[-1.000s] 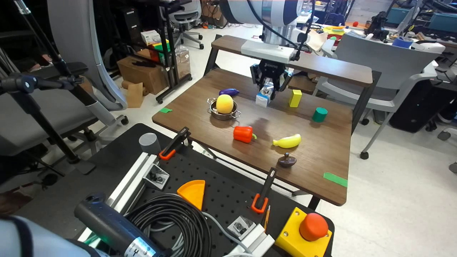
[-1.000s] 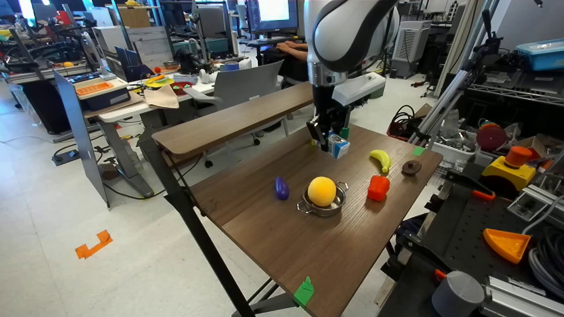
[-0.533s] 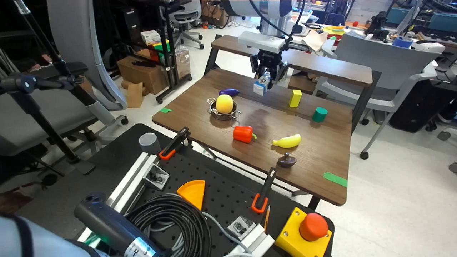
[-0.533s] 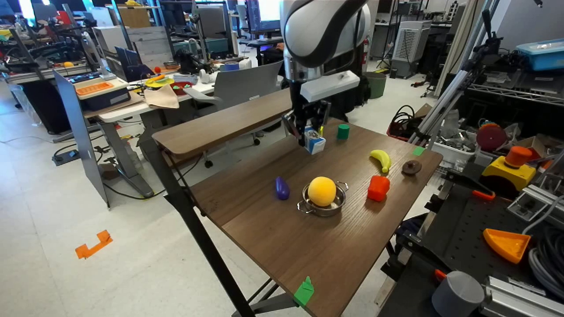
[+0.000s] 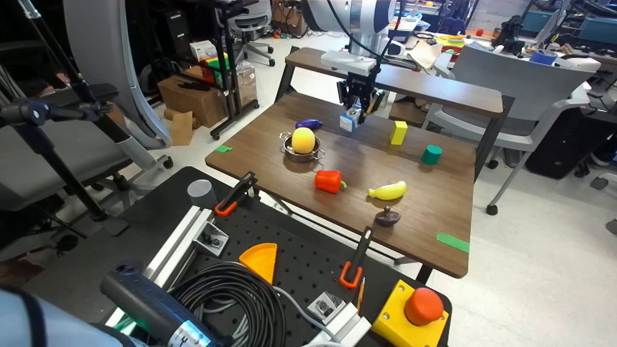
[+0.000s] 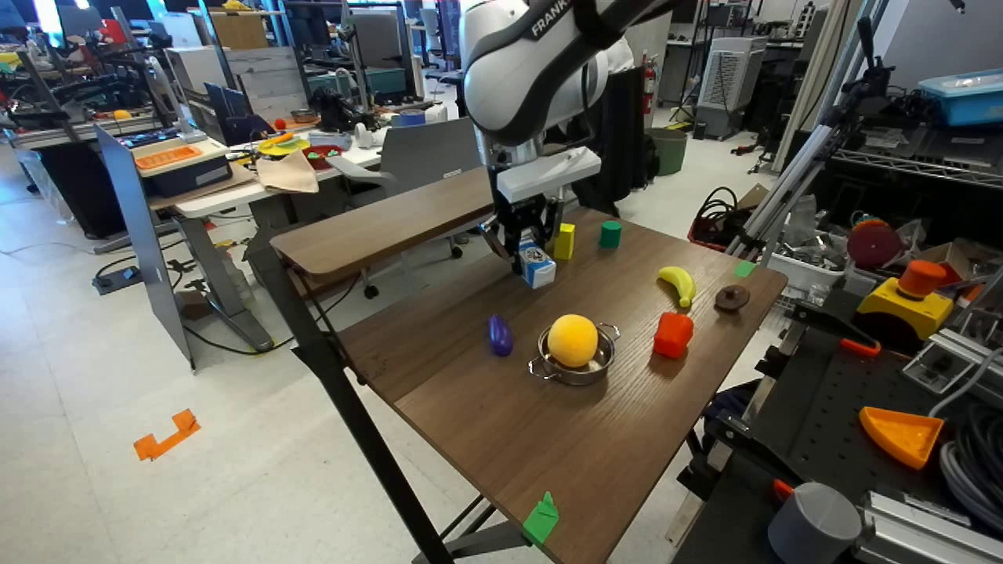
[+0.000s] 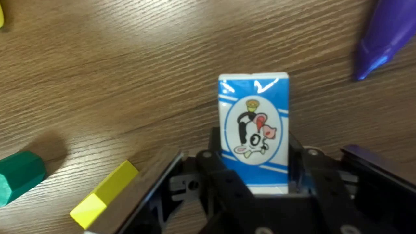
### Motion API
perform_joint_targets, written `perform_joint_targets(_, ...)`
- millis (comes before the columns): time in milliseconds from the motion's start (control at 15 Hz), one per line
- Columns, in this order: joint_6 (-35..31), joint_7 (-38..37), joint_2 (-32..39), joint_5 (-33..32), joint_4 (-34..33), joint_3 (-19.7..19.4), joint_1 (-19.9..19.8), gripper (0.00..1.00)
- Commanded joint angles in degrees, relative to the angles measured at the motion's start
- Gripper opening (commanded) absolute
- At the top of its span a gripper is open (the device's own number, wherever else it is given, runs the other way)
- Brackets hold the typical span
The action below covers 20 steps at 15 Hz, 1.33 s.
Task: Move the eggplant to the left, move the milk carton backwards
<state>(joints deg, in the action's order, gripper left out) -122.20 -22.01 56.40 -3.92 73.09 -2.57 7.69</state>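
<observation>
The milk carton, blue and white with a cow picture, shows in both exterior views (image 5: pixel 348 121) (image 6: pixel 537 269) and in the wrist view (image 7: pixel 255 113). My gripper (image 5: pixel 357 110) is shut on it, one finger on each side; the gripper also shows in the wrist view (image 7: pixel 254 146). The carton hangs tilted, low over the rear of the table; I cannot tell whether it touches the wood. The purple eggplant (image 5: pixel 308 124) lies on the table beside the pot, apart from the gripper. It also shows in an exterior view (image 6: pixel 500 335) and at the wrist view's upper right (image 7: pixel 386 35).
A metal pot (image 5: pixel 300 156) holds a yellow ball (image 5: pixel 303 140). A yellow block (image 5: pixel 398 133) and a green cylinder (image 5: pixel 432 154) stand on the carton's other side. A red pepper (image 5: pixel 328 181), banana (image 5: pixel 388 191) and dark lid (image 5: pixel 387 217) lie nearer the front. A raised shelf (image 5: pixel 434 91) spans the back.
My gripper has carried the carton toward the table's rear and the eggplant's side, and it has come lower in the last half second. The gripper stays shut; the eggplant has not moved.
</observation>
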Motion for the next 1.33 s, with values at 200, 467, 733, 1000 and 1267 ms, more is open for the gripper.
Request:
perform_joint_targets(200, 8.33, -1.20, 11.58, 1.89, -16.89, -0.09, 0.00, 0.19)
perform_joint_targets(467, 12.04, -1.00, 14.38, 1.98, -21.73, 0.05, -0.17, 0.69)
perform_joint_targets(733, 13.42, -0.24, 14.30, 2.20, -22.46, 0.22, -0.34, 0.84)
perform_joint_targets(1000, 11.42, 0.38, 10.28, 1.29, -16.98, 0.70, -0.47, 1.00)
perform_joint_targets(1267, 8.65, 1.39, 4.37, 0.72, -9.08, 0.48, -0.12, 1.00)
